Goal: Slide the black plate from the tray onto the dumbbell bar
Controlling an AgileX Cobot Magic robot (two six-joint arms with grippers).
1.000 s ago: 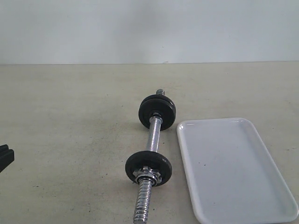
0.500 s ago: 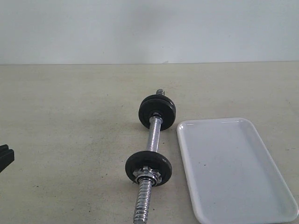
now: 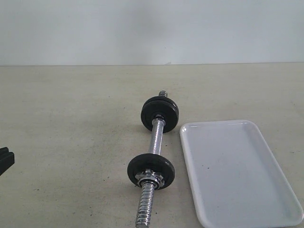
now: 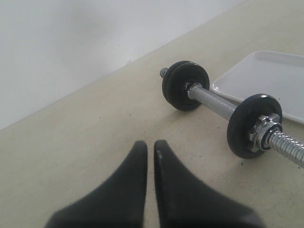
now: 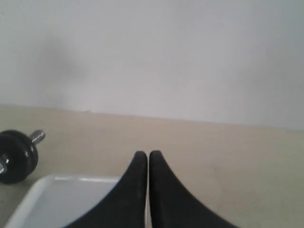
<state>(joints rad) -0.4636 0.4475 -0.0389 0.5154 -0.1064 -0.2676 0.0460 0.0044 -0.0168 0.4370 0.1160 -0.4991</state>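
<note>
Black and round, the plate [image 3: 151, 171] sits on the dumbbell bar [image 3: 156, 140], at the end that points to me. A shiny nut [image 3: 150, 179] is right up against it on the outer side. The far plates [image 3: 160, 114], black too, sit pressed together at the bar's other end, and I see no nut there. The white tray [image 3: 237, 175] lies just beside the bar, on its right. It has no plate in it, so I see no sign that the job is done.

My left gripper [image 4: 149, 145] is pressed together and holds nothing. It is well off to the left of the bar. My right gripper [image 5: 145, 154] is pressed together too and holds nothing. It is on the tray's side of the bar.

What could go wrong? The bar is round, so if I bump it with an arm it could roll on the table [image 3: 71, 118] or knock the tray. If the bar tips, the far plates could slip off their end, since nothing seems to hold them.
</note>
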